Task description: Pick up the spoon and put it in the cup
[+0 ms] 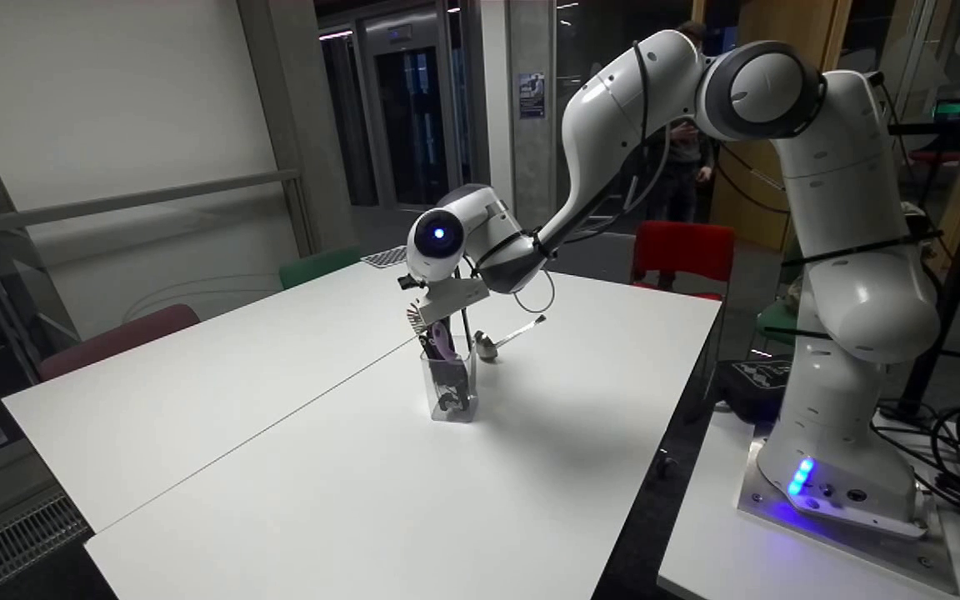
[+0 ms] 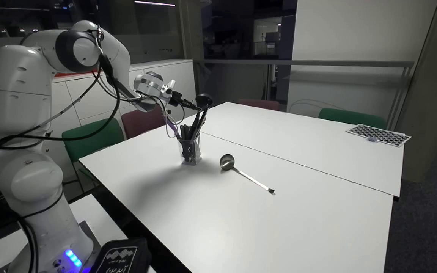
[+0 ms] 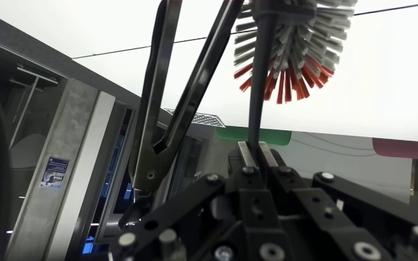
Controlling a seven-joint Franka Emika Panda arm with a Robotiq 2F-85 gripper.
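The clear cup (image 1: 453, 414) stands upright just below the middle of the frame, crammed with dark utensils (image 2: 189, 149), and a lilac handle (image 1: 442, 340) leans up past its rim. The spoon (image 2: 247, 175), really more of a ladle with that deep round bowl, lies outside on the white table (image 2: 298, 227), right of the cup and a little lower in the frame, bowl nearest the cup and handle running off toward the lower right.

The gripper (image 3: 255, 146) has its two fingers together, pinched on a thin dark rod (image 3: 261, 72) that leaves by the top edge of the wrist view (that picture hangs upside down, tabletop uppermost). A broad black head (image 2: 203, 100) shows beside the fingertips in an exterior view; whether it belongs to the rod, I can't tell.

Down in the cup the dark pieces blur into one another. A bristle brush (image 3: 292, 47) is cut off at the top of the wrist view, as are the legs of a metal tool (image 3: 147, 159) at left, its other end lost in shadow. A person (image 1: 684, 162) is partly hidden by the arm (image 1: 613, 117) in the other exterior view. A black case (image 2: 121, 256) is cropped by the bottom edge.
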